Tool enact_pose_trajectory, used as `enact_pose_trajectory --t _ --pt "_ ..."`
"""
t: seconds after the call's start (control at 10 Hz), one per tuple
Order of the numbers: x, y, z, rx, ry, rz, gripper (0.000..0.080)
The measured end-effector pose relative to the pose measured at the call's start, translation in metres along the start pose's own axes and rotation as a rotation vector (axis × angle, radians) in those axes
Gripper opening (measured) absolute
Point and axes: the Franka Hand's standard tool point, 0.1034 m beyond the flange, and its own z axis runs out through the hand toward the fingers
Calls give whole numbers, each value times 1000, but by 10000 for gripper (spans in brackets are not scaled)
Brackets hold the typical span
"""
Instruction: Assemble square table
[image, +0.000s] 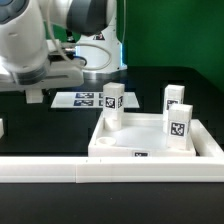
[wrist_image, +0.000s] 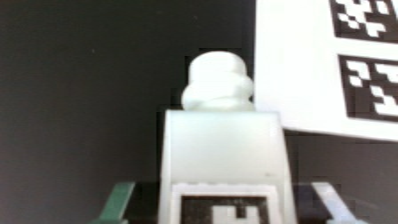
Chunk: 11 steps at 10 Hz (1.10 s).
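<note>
Clearly, the gripper (wrist_image: 217, 205) is pinching a white tagged leg (wrist_image: 221, 150), its round peg end pointing away over the black tabletop (wrist_image: 89, 80) near the marker board (wrist_image: 338, 60). Beyond the arm, in the exterior view, the square tabletop slab (image: 150, 148) lies against the long white border wall (image: 110, 170), with three legs (image: 178, 128) standing upright at its corners.

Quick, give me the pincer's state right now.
Pincer: closed on a white table leg, one finger on each side of it.
</note>
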Motion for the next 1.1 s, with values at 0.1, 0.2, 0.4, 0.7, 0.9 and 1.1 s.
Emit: enact_pose_trajectory --t 0.1,0.2,0.4,0.7,0.9,1.1 --pt "2 -6 -9 -3 -1 5 282" --pt "4 -3 -14 -13 11 1 282" --pt "7 2 -11 -18 38 6 282" --pt "13 -5 -19 -23 216 8 282" --pt "21 -15 -40 7 326 22 282" --pt "24 -21 -66 28 464 39 282"
